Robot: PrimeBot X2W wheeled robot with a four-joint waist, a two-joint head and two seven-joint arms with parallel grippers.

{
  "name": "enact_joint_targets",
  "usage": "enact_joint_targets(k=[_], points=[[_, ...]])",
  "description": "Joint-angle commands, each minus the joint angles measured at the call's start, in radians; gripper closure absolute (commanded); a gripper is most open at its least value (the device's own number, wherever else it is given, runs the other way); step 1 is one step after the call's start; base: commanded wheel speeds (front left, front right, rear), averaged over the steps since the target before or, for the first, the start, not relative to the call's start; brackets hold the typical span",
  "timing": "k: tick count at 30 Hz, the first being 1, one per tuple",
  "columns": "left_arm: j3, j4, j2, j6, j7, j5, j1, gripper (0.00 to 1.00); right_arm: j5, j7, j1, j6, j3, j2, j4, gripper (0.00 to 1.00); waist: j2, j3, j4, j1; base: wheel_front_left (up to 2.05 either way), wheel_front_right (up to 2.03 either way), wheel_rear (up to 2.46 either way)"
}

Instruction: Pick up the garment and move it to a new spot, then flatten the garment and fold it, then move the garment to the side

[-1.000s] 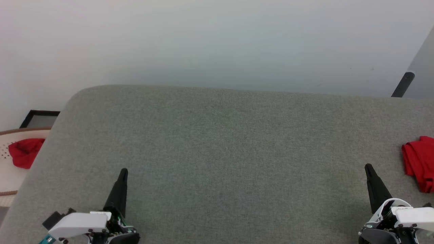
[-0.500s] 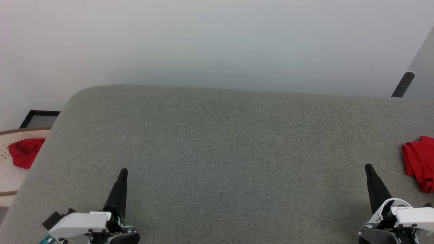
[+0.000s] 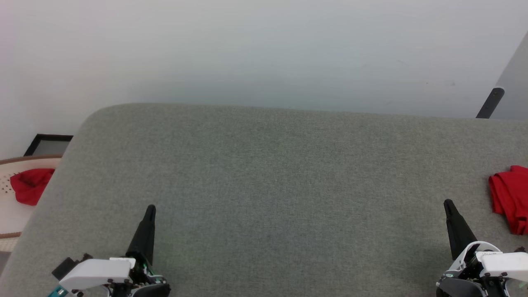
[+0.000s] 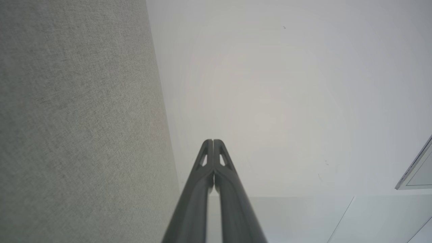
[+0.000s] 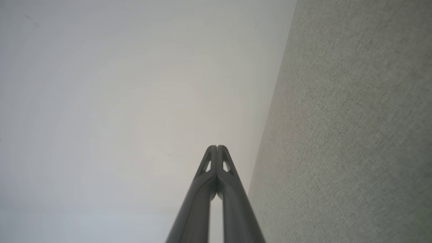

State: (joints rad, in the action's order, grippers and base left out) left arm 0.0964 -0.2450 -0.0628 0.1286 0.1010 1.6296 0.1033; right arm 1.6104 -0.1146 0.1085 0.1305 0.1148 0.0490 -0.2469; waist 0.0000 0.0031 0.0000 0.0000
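A red garment (image 3: pixel 509 198) lies folded on the grey fabric table (image 3: pixel 272 173) at its far right edge, partly cut off by the view's border. My right gripper (image 3: pixel 447 203) hangs low at the lower right, a short way left of the garment and apart from it, shut and empty. In the right wrist view its fingers (image 5: pixel 217 147) are pressed together. At the lower left my left gripper (image 3: pixel 150 208) is also shut with nothing in it. The left wrist view shows its closed tips (image 4: pixel 213 141) against the pale wall.
Left of the table, a pale perforated basket (image 3: pixel 8 206) on the floor holds another red cloth (image 3: pixel 31 185). A dark framed panel (image 3: pixel 47 144) lies behind it. A dark post (image 3: pixel 490 103) stands beyond the table's far right corner.
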Motion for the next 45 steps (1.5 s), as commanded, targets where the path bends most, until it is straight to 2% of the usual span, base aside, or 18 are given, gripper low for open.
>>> enact_joint_targets(k=[1,45], points=[[0.002,-0.001,0.001,0.004,0.001,-0.004,0.01,1.0,0.005,-0.001,0.003,0.0,-0.003,0.002,0.0,1.0,0.0,0.0,0.0,0.0,0.0,0.0,0.0],[0.01,-0.002,0.006,0.004,0.009,-0.01,0.01,1.0,0.005,-0.001,0.003,0.0,-0.003,0.002,0.0,1.0,0.0,0.0,0.0,0.0,0.0,0.0,0.0]])
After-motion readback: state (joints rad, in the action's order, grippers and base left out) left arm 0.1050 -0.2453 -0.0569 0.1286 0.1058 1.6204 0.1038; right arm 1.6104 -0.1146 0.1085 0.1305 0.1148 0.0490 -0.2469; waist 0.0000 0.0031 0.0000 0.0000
